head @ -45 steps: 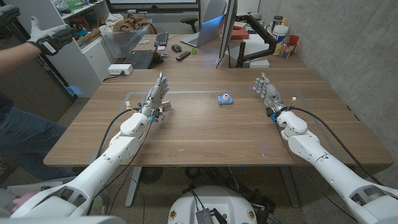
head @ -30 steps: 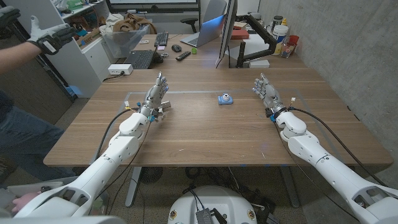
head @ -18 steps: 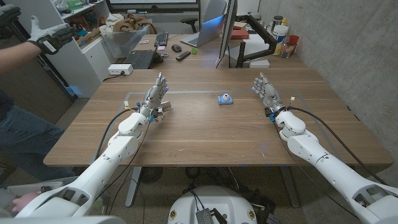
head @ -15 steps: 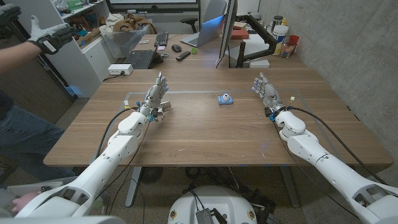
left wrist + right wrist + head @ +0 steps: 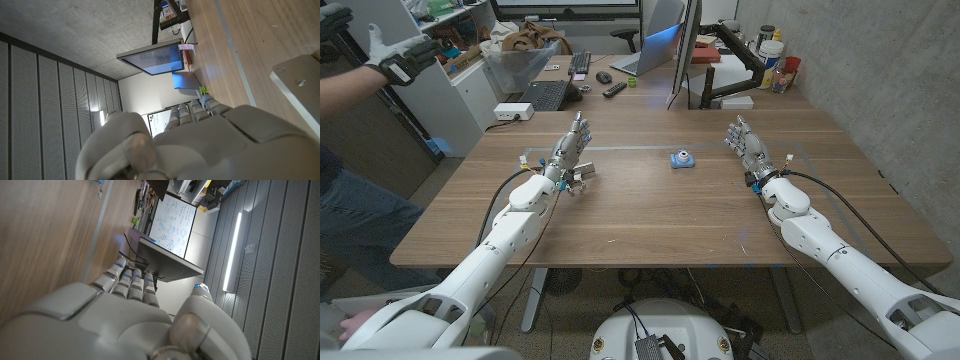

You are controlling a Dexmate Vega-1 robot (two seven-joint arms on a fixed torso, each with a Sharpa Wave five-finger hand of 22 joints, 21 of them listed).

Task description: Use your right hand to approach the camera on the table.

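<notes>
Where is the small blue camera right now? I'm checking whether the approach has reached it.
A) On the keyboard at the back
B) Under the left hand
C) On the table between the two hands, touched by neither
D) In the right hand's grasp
C: the blue camera sits on the wooden table, apart from the right hand and the left hand.
</notes>
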